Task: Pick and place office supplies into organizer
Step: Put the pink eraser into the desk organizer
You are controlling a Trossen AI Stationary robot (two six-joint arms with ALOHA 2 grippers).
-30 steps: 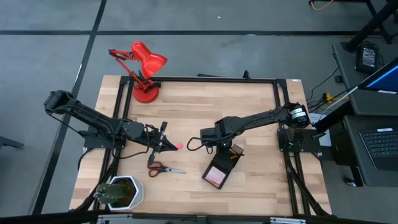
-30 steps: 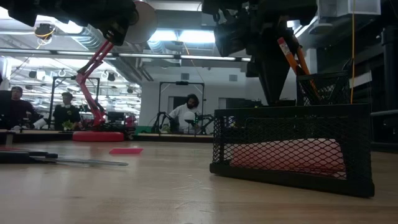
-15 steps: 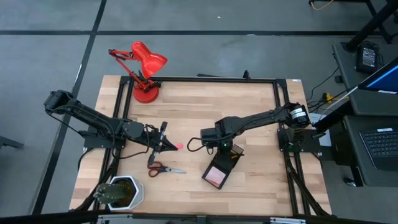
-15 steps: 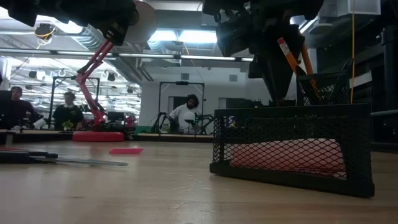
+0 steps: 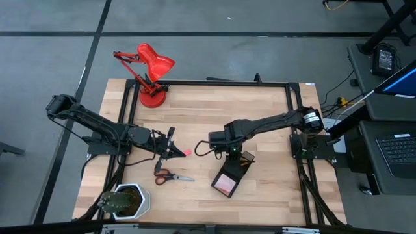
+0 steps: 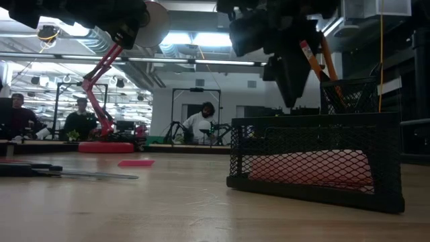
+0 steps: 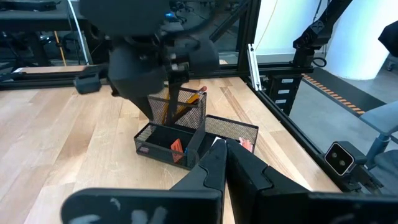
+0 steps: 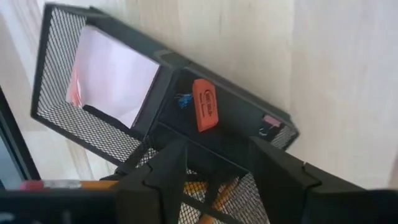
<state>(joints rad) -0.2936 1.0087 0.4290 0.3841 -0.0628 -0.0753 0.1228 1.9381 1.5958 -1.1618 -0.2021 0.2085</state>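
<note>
Writing: we see a dark embossed mark on the flat orange-red eraser [image 8: 206, 113]; we cannot read it. We find no other legible text.
Organizer: black wire-mesh desk tray with compartments [image 5: 231, 174], lying on the light wooden table [image 5: 260, 110], right of centre and towards the front edge. In the low view its mesh wall [image 6: 316, 158] stands on the table close to the camera.
Organizer contents: pink square sticky-note pad [image 8: 111, 74] fills the large compartment; the orange-red eraser lies in the narrow middle one; two orange-tan pencils [image 6: 314, 59] lean in the tall mesh cup at the end.
Right claw: [image 5: 227, 153] hangs just above the cup end of the organizer. Its two dark fingers [image 8: 163, 177] stand apart and hold nothing.
Left claw: [image 5: 174, 153] sits left of centre, well above the table. Its fingers [image 7: 211, 171] are pressed together with nothing between them.
Loose items: small pink sticky note [image 5: 187, 153] on the table below the left claw's tip; red-handled scissors [image 5: 170, 176] flat on the table just in front of that claw.
Other: red articulated desk lamp [image 5: 148, 73] at the rear left corner; green plant in a white pot [image 5: 126, 200] at the front left.
</note>
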